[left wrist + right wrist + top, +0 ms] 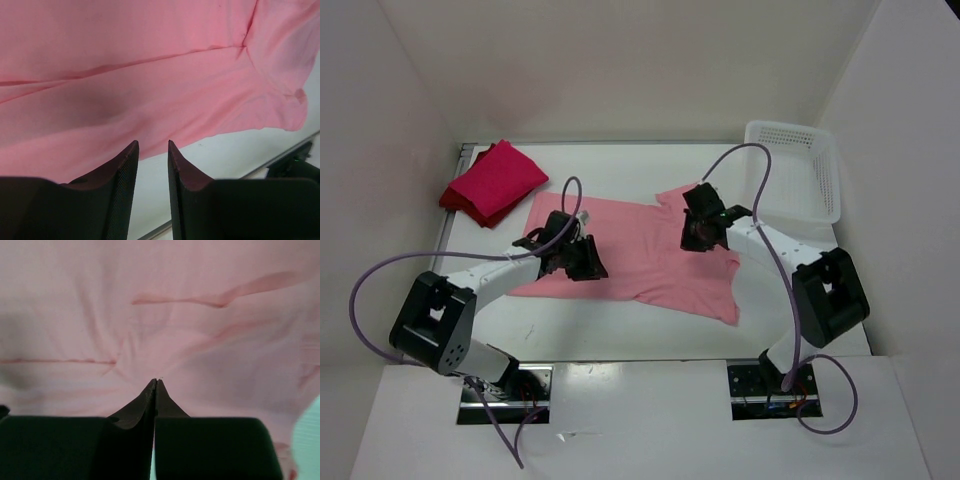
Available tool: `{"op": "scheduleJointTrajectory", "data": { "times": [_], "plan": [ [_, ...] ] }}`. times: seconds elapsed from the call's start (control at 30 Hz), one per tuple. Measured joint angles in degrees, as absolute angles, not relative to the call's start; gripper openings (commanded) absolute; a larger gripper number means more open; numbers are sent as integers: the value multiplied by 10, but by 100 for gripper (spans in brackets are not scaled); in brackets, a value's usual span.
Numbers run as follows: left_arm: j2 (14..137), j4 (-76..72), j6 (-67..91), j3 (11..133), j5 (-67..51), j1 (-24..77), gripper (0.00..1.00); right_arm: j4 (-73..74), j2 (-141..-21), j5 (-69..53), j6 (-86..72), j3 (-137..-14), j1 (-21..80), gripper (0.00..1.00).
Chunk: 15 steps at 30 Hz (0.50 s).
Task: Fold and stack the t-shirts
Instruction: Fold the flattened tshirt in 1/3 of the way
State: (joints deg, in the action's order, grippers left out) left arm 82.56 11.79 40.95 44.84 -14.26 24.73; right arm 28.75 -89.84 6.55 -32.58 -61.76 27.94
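A light salmon pink t-shirt (645, 262) lies spread flat mid-table. My left gripper (586, 262) hovers over its near-left hem. In the left wrist view that gripper (151, 146) is open, with only white table between its fingers and the shirt's (150, 75) edge just ahead of the tips. My right gripper (698, 238) sits over the shirt's right part, near the sleeve. In the right wrist view it (156, 382) is shut, tips pressed together above the pink cloth (210, 330), and no fold shows between them. A folded crimson-pink shirt (498, 178) rests on a dark red one (454, 199) at the back left.
A white perforated basket (825, 190) stands at the back right corner. White walls enclose the table on three sides. A metal rail (295, 147) runs along the table's edge in the left wrist view.
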Motion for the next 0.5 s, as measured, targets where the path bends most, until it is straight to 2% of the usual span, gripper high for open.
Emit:
{"op": "scheduleJointTrajectory", "data": {
  "times": [0.13,0.3,0.5],
  "plan": [
    [824,124,420,441,-168,189,37,256,-906,8,-356,-605,321,0],
    [759,155,418,414,-163,152,38,207,-913,-49,-408,-571,402,0],
    [765,167,415,411,-155,106,41,181,-1028,-68,-429,-651,485,0]
  ]
}}
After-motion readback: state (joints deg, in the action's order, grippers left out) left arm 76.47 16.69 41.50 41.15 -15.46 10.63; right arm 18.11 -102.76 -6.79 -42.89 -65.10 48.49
